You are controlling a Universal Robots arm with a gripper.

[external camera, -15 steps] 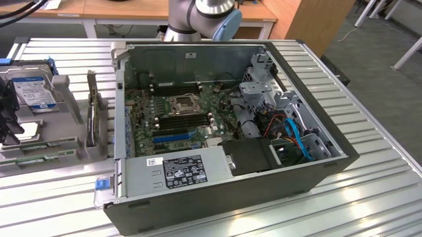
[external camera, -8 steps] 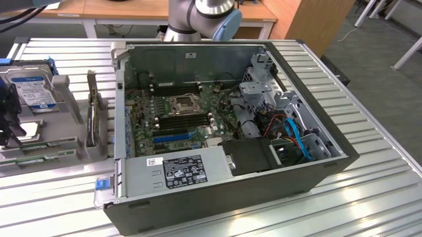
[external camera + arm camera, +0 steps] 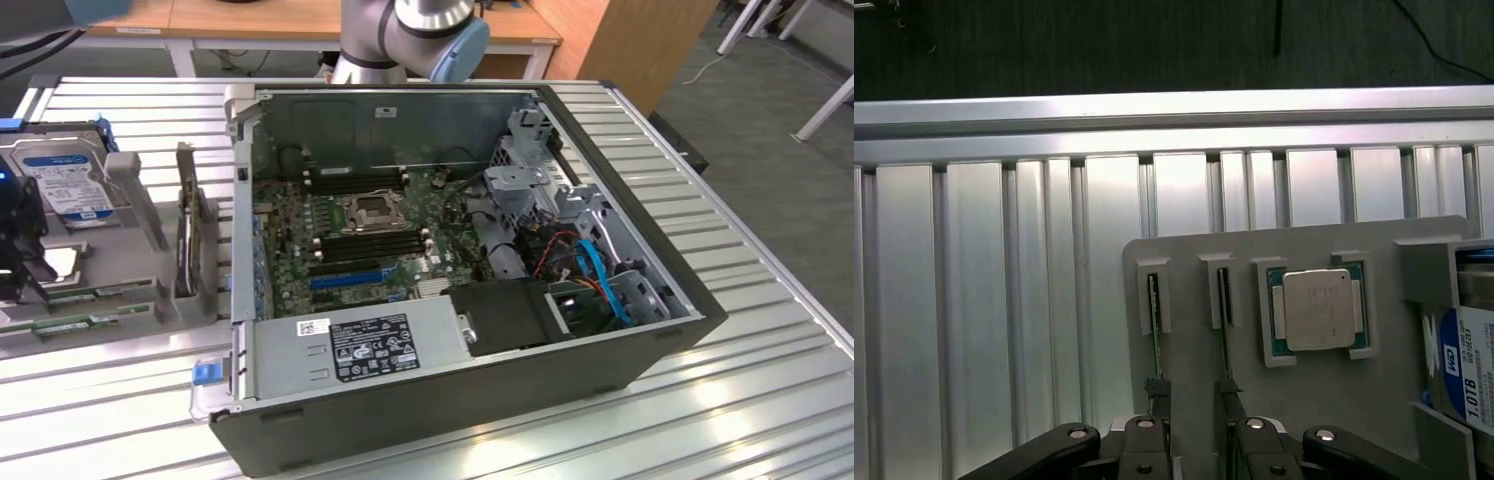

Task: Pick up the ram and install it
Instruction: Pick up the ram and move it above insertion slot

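Grey holder [image 3: 1374,400], two ram sticks [image 3: 1155,325] in slots, one processor [image 3: 1317,310], one hard drive [image 3: 1466,360], gripper [image 3: 1192,400] fingers partly open

Arm stretched out, gripper partly open

The robot arm [image 3: 404,32] appears at the top of the exterior view as a grey tube with a rounded joint capped in blue. In the wrist view the gripper [image 3: 1192,395] points away from the camera. Its black links are splayed out to either side with bright pins at the joints, and its two fingers [image 3: 1156,400] stand parallel and a little apart.
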